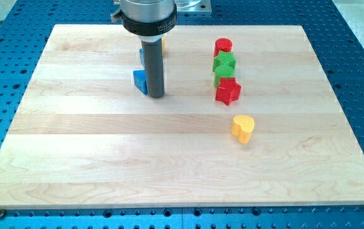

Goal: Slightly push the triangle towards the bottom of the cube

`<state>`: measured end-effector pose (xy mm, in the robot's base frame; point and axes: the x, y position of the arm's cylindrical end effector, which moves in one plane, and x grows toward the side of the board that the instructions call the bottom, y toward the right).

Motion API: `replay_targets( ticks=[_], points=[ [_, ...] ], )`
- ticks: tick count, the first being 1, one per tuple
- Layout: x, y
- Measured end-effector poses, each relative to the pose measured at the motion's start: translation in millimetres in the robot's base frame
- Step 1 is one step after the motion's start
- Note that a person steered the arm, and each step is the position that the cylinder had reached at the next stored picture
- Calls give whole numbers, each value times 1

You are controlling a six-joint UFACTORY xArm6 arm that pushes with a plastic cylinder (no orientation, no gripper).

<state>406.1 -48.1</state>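
My dark rod comes down from the view's top, and my tip point(156, 96) rests on the wooden board point(105, 152). A blue triangle point(140, 82) lies right against the rod's left side, touching it or nearly so. Just above it, a sliver of another blue block point(142, 55), probably the cube, shows behind the rod; most of it is hidden. A small yellow-orange edge point(163, 44) shows to the right of the rod, under the arm's collar; its shape cannot be made out.
To the right stands a column of blocks: a red cylinder point(223, 46), a green block point(224, 62), a second green block point(221, 78) and a red star point(228, 93). A yellow heart point(242, 128) lies below them. A blue perforated table surrounds the board.
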Motion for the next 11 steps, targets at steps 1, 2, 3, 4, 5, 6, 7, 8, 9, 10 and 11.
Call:
replay_targets(
  ticks=[1,2,3,4,5,6,7,8,9,10,11],
  points=[
    [2,0],
    [38,-23],
    [42,-68],
    [42,-68],
    [22,-48],
    [15,-42],
    [12,-41],
    [-15,-41],
    [-15,-42],
    [-15,-45],
    [17,-49]
  ],
)
